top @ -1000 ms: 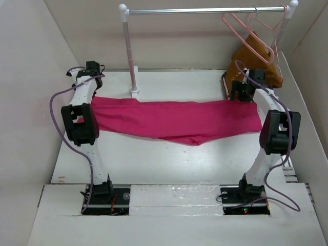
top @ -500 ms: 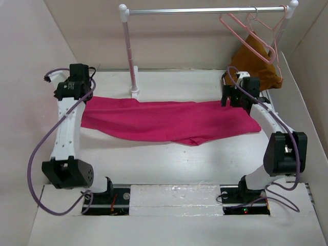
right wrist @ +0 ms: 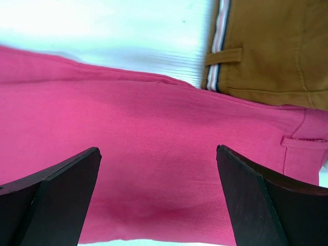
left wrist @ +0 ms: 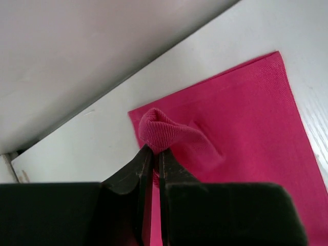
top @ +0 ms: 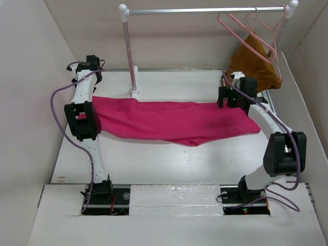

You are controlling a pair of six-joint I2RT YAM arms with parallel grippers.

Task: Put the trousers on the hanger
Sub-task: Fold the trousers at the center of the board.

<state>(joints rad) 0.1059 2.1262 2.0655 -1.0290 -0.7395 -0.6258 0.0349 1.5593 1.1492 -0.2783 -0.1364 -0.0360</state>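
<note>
White boards form the bench (top: pixel 169 164), enclosed on three sides by plain beige walls (top: pixel 31 77).

Top view:
- The trousers (top: pixel 174 120) lie spread across the middle of the bench, running side to side between the left arm (top: pixel 84 110) and the right arm (top: pixel 266 115). Part of the near edge is folded over.
- A silver rail (top: pixel 205 10) spans the back of the enclosure. Its pale post (top: pixel 129 51) stands with its foot just behind the far edge of the trousers.
- The hanger (top: pixel 251 38) hangs by its hook at the right end of the rail, among others alike, well apart from the trousers.
- A mustard-brown garment (top: pixel 259 64) sits in the back right corner, below the hangers and just behind the right arm's wrist.

Left wrist view:
- The left hand (left wrist: pixel 152 151) is clenched on a corner of the trousers. Its two dark fingers are pressed together, with a bunched fold of pink cloth pinched at the tips.
- The rest of that corner lies flat on the bench, near the foot of the wall.

Right wrist view:
- The right hand (right wrist: pixel 159 195) is released. Its fingers (right wrist: pixel 51 200) stand wide apart above the trousers, and pink cloth fills the gap between them. The tips do not touch the cloth.
- The brown garment, which has a striped band, lies on the bench at the upper right. Its edge meets the far edge of the trousers.
</note>
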